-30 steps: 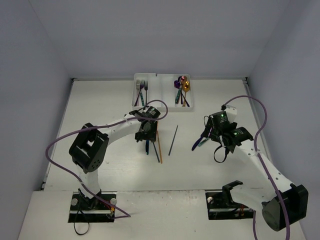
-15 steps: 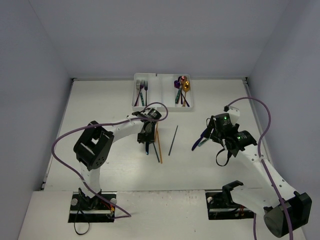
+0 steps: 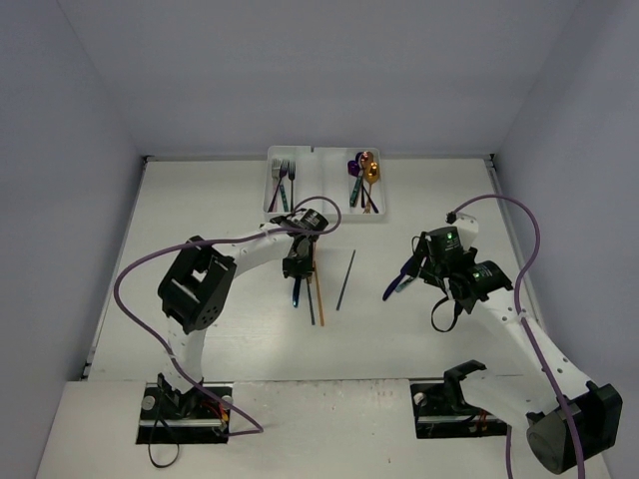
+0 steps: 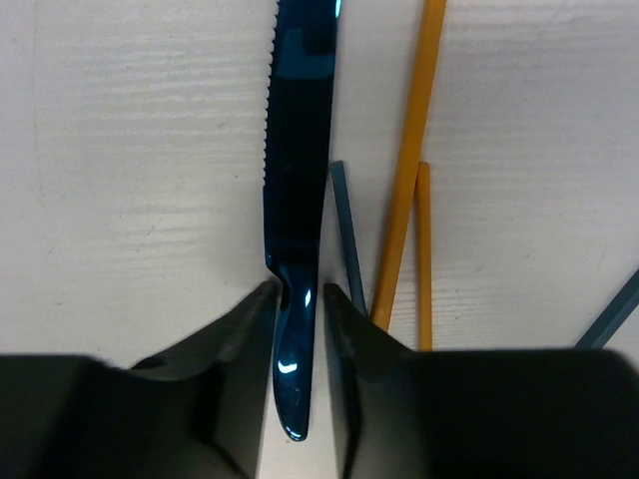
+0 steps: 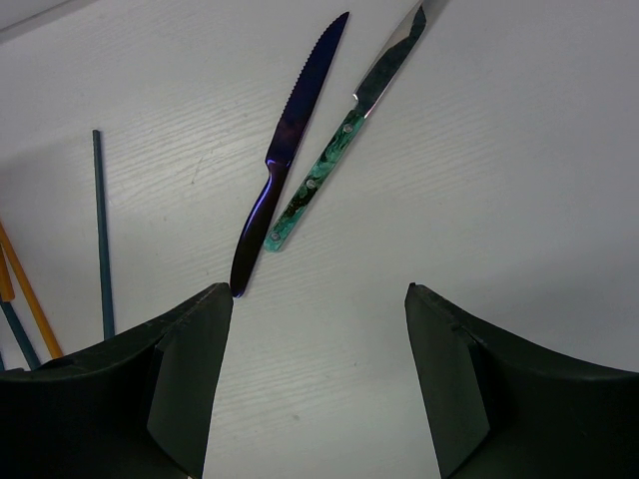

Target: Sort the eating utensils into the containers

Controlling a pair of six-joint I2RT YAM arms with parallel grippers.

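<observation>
The left gripper (image 4: 298, 291) is closing on the blue knife (image 4: 300, 150): its fingers (image 4: 240, 329) are on both sides of the narrow handle, the serrated blade pointing away along the table. Two orange chopsticks (image 4: 409, 200) and a dark chopstick (image 4: 347, 230) lie just beside the knife, on its right in the wrist view. The right gripper (image 5: 319, 299) hangs wide apart and empty, near a purple knife (image 5: 290, 140) and a green-handled knife (image 5: 319, 180). The white tray (image 3: 319, 190) sits well apart at the far edge.
</observation>
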